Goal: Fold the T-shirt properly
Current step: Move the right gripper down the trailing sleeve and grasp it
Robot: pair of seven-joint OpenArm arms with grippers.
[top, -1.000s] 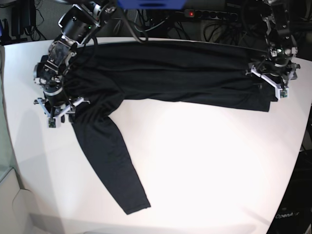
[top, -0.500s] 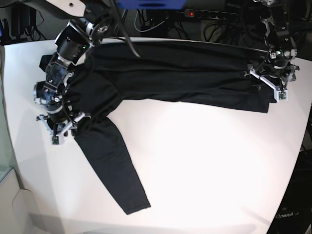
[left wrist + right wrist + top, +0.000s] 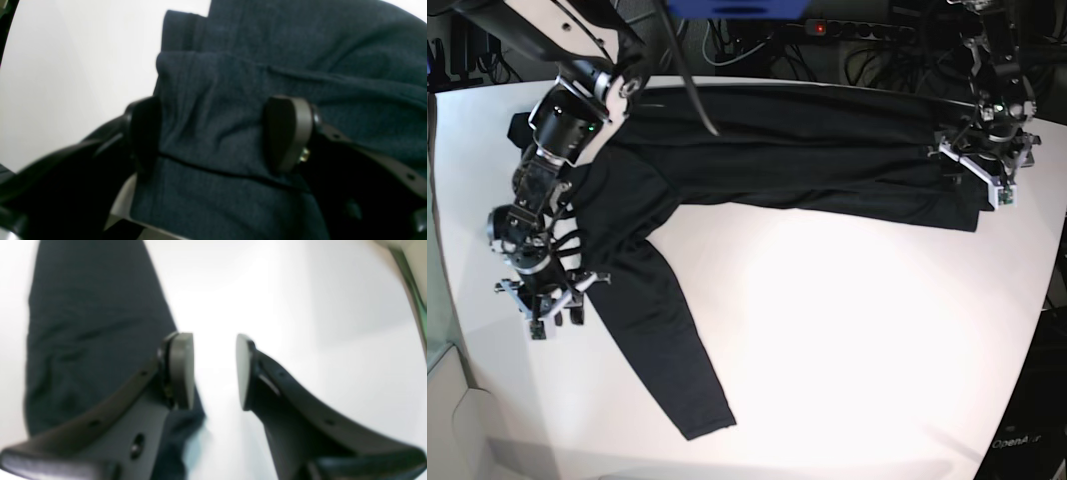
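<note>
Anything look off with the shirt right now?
One sleeve of the shirt lies splayed toward the near table edge instead of folded in. The right gripper is beside it, jaws open on nothing. No damage visible.

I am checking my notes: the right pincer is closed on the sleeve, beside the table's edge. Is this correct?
Not quite. The right pincer is open and holds nothing; the T-shirt sleeve lies beside it, outside the jaws. The right wrist view shows bare table between the pads.

Only readable text: "OpenArm", partly cut, white on dark surface at bottom right of base view; nothing else legible.
</note>
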